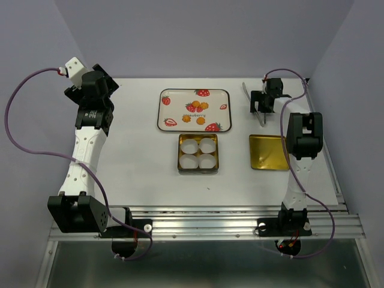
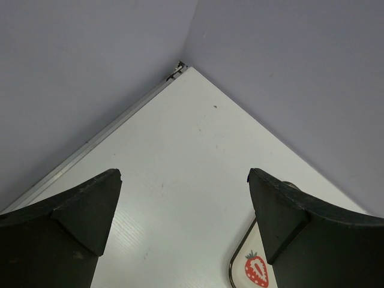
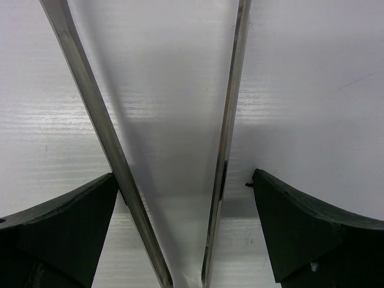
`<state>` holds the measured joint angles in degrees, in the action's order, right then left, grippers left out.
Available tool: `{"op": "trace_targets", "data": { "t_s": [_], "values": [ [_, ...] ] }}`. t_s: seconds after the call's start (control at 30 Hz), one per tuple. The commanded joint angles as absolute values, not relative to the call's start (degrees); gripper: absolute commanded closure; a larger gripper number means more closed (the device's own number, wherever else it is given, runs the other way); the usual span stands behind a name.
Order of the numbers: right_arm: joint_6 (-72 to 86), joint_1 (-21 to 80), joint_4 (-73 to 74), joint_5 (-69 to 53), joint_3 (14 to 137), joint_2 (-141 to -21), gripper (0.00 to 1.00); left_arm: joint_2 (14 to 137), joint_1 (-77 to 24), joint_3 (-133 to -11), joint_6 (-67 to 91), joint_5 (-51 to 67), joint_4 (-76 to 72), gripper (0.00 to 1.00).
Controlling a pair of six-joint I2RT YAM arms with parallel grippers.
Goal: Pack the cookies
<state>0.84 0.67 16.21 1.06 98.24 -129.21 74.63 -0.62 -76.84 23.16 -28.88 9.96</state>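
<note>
Four cookies [image 1: 196, 111] lie on the strawberry tray [image 1: 180, 105]. Left of the tray, the left gripper [image 2: 183, 180] gapes, empty. Right of the tray, the right gripper [image 3: 183, 177] is spread wide astride metal tongs [image 3: 96, 102].

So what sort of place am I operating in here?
Probably an enclosed robot test cell: plain lavender walls close around a white table, an aluminium mounting rail runs along its near edge, and the strawberry tray looks like a staged prop.
</note>
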Motion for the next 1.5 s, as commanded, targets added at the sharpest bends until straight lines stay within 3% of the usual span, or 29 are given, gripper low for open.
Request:
{"op": "trace_targets", "data": {
  "t_s": [0.0,0.37,0.6,0.87,1.47],
  "values": [
    [-1.05,0.18,18.89,-1.14,100.2,-132.45,0.04,73.83,-0.44,-77.52,23.03,-30.67,8.61,0.01],
    [-3.78,0.7,20.92,1.65,100.37,-132.71,0.2,73.74,-0.53,-77.43,23.03,-31.11,8.79,0.01],
    [-2.55,2.02,20.92,6.23,101.34,-133.68,0.38,73.48,-0.44,-77.08,22.06,-29.62,8.18,0.01],
    [-0.53,2.02,20.66,3.09,101.69,-131.23,0.49,71.98,-0.44,-76.38,22.15,-28.57,7.56,0.01],
    [2.38,2.02,20.04,-1.56,95.19,-109.08,0.5,67.68,-0.44,-73.57,23.2,-24.96,6.24,0.01]
  ]
}}
